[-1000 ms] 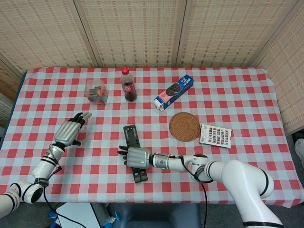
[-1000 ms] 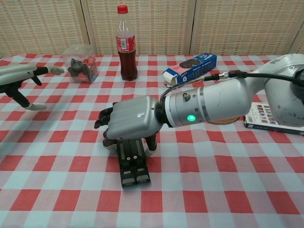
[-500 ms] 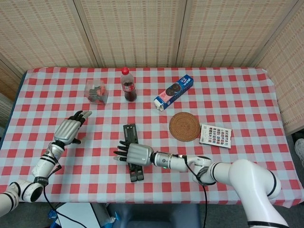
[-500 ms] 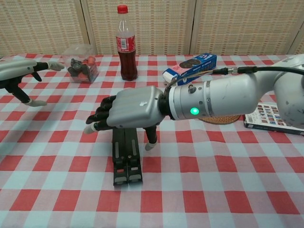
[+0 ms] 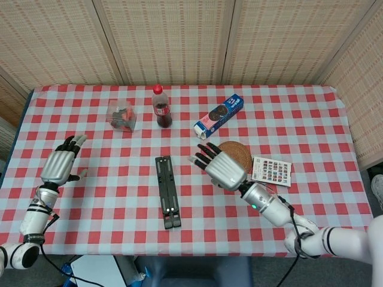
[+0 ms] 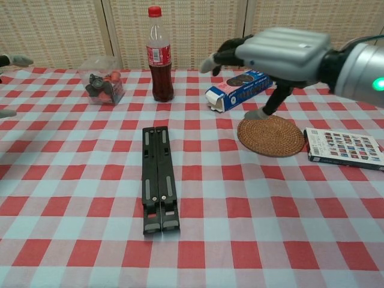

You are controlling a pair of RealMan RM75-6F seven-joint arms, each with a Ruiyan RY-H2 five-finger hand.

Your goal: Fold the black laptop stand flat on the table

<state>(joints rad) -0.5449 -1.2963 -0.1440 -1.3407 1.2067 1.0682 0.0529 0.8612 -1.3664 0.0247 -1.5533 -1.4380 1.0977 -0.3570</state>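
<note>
The black laptop stand (image 5: 167, 191) (image 6: 158, 178) lies folded flat and narrow on the checked tablecloth, near the front middle. My right hand (image 5: 219, 165) (image 6: 273, 50) hovers raised to the right of it, over the wicker coaster, fingers spread and holding nothing. My left hand (image 5: 60, 164) is far off at the table's left side, fingers apart and empty; in the chest view only its fingertips (image 6: 13, 60) show at the left edge.
A cola bottle (image 5: 161, 107) (image 6: 158, 56) and a clear box of small parts (image 5: 121, 116) (image 6: 103, 81) stand at the back. A blue biscuit box (image 5: 219, 116) (image 6: 240, 89), a round wicker coaster (image 5: 234, 153) (image 6: 270, 135) and a card pack (image 5: 271, 170) (image 6: 344, 147) lie to the right.
My right hand lifted off the stand and swung up and right over the coaster. The stand now lies flat and straight. My left hand drew back to the left.
</note>
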